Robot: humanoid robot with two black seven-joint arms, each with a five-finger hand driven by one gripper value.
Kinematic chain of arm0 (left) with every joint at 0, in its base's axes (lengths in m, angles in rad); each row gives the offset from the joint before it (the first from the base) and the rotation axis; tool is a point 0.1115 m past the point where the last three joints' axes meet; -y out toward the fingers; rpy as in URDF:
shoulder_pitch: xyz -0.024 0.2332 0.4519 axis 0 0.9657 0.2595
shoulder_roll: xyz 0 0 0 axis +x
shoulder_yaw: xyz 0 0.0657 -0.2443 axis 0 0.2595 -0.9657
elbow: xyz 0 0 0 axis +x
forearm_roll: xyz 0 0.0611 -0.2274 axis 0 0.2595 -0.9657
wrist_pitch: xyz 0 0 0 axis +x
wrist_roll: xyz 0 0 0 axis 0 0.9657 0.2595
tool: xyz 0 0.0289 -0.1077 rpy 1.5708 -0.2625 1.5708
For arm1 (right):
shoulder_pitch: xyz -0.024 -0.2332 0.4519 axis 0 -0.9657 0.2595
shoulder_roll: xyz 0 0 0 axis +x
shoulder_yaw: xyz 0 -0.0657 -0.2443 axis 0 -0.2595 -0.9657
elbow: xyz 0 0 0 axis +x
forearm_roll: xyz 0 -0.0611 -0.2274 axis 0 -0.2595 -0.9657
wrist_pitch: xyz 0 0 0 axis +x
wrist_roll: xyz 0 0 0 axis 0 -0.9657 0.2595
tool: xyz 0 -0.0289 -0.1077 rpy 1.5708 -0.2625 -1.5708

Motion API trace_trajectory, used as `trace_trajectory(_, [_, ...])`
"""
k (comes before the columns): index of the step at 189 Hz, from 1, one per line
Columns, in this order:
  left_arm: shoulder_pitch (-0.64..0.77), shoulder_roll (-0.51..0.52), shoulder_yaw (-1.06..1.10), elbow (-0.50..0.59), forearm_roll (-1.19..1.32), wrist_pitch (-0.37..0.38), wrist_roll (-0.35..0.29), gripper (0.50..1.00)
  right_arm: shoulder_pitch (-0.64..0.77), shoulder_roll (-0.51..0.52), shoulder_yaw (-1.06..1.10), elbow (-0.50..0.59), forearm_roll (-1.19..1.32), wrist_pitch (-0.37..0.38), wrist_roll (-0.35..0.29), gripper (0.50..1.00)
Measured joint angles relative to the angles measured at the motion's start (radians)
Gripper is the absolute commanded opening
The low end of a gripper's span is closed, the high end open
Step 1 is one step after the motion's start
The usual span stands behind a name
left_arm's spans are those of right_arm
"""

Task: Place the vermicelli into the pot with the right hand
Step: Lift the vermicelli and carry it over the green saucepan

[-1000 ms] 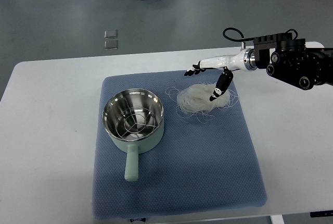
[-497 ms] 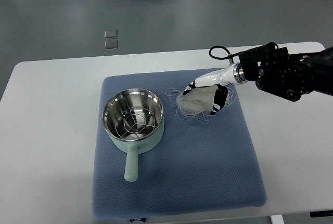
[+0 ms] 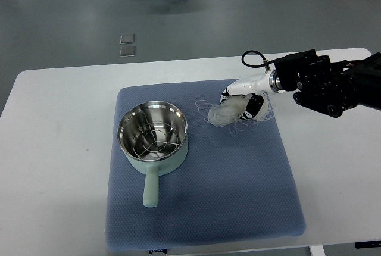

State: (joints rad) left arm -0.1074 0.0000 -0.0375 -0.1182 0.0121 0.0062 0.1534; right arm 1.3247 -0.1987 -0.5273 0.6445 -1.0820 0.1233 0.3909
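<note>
The robot's right hand (image 3: 241,102), white with black fingers, comes in from the right edge of the white table (image 3: 59,149) and has its fingers curled around a bunch of thin white see-through vermicelli noodles (image 3: 225,113). The noodles sit over the blue padded mat (image 3: 238,190) near its far right corner, with loose strands sticking out all around the hand. The shiny metal pot with the pale green outside and handle (image 3: 153,139) stands on the mat near its left edge, apart from the noodles, with only a wire rack (image 3: 153,139) inside it.
</note>
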Motion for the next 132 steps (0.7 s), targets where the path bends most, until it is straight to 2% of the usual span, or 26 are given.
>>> trace_trajectory(32, [0.000,0.000,0.000,0.000,0.000,0.000,0.000,1.000,0.068,-0.030,0.038,0.028,0.026,-0.008,0.007,0.500])
trace_trajectory(75, [0.001,0.000,0.000,-0.001,0.000,0.000,0.000,1.000,0.209,-0.064,0.117,0.166,0.121,0.003,0.014,0.500])
trace_trajectory(132, [0.001,0.000,0.000,-0.001,0.000,0.000,0.000,1.000,0.327,-0.016,0.124,0.293,0.196,0.002,0.017,0.500])
